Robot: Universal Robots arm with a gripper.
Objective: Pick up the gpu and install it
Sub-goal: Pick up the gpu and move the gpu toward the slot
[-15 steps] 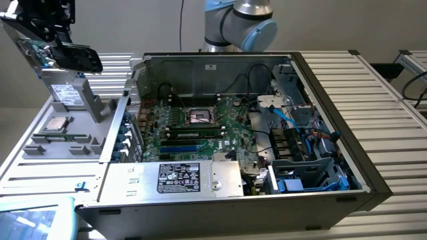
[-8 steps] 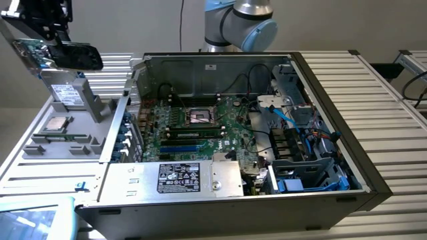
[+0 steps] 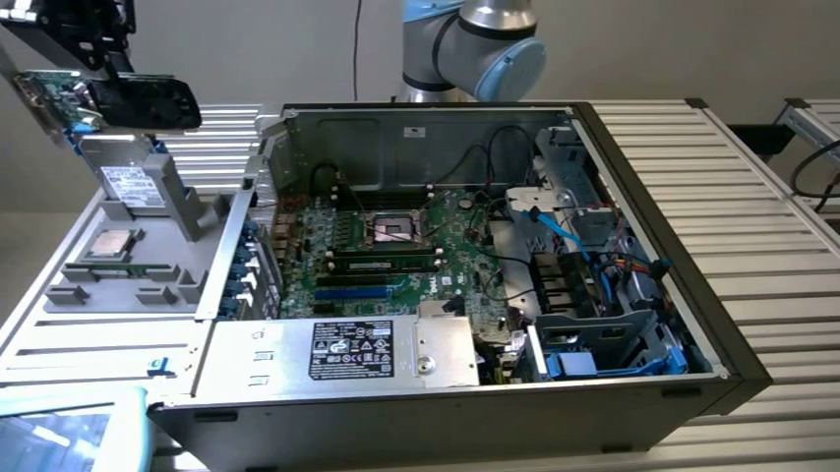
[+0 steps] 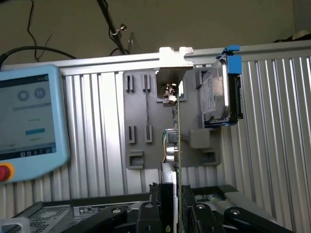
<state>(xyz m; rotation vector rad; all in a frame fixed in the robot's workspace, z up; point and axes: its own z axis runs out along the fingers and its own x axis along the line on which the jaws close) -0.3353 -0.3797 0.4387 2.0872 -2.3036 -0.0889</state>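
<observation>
Clamping the gpu [image 4: 175,141] edge-on in the gripper [image 4: 176,196], jaws pressing on both faces, bracket [image 4: 172,68] pointing away. Holding it high at the far left, well apart from the case [image 3: 434,418] lying open in the middle with slots [image 3: 354,292] looking bare, and above the far end of the tray [image 3: 118,283], near a drive [image 3: 132,185] standing upright there. Judging pickup done; installing not yet begun. Losing the card's contact edge between the jaws, and most of the pendant [image 3: 59,433] past the near left border.
</observation>
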